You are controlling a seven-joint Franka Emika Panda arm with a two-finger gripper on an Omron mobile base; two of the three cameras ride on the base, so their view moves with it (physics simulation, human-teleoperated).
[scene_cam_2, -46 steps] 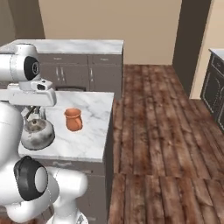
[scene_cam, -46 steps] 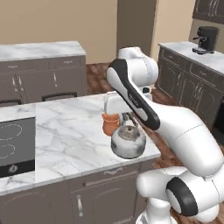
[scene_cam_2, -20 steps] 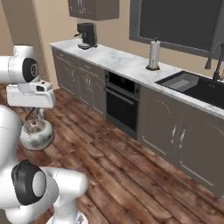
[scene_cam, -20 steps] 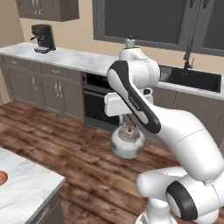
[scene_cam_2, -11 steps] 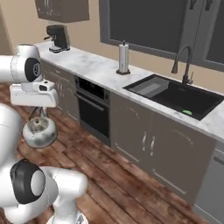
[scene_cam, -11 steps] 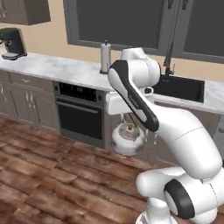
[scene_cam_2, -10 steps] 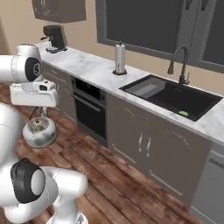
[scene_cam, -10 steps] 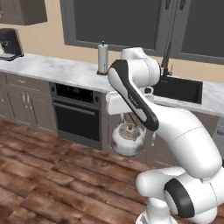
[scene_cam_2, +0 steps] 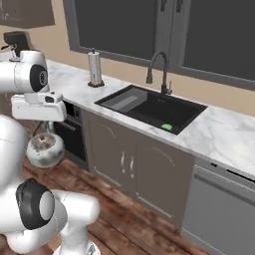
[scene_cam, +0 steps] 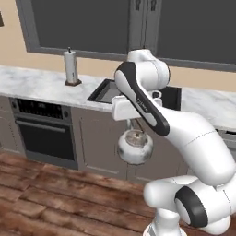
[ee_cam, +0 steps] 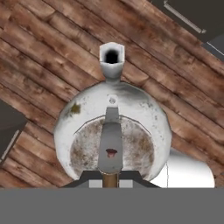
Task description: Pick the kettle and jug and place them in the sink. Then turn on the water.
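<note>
**Kettle carried to the sink run, not yet over the basin**

Since the earlier frames your base has driven away from the island, so the whole view has changed and the marble counter now faces you. From the left: a paper-towel holder [scene_cam_2: 94, 67] stands near the back edge of the counter, then comes the black rectangular sink [scene_cam_2: 172, 115] with its dark curved faucet [scene_cam_2: 160, 71]. The squat rounded silver metal kettle [scene_cam: 134, 146] hangs by its broad flat handle from your gripper [ee_cam: 110, 175], whose jaws are pinched tight on it, over the wood floor and below the counter's front edge. Swinging could knock it against the cabinet fronts; lift it above the edge first. There's open room above the basin.
</note>
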